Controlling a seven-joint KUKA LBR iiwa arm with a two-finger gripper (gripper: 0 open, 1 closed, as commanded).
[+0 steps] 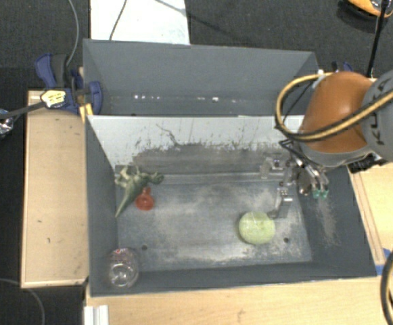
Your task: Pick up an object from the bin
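Observation:
My gripper (278, 210) hangs low in the right part of the bin, under the orange-covered wrist. Its tip stands right at the upper right edge of a pale green round lump (256, 228) that lies on the bin floor right of centre; whether they touch I cannot tell. Nothing shows in its grasp.
At the left wall a green toy dinosaur (134, 185) lies with a small red thing (144, 200) beside it. A clear plastic cup (122, 268) rests in the near left corner. The arm comes in over the right rim.

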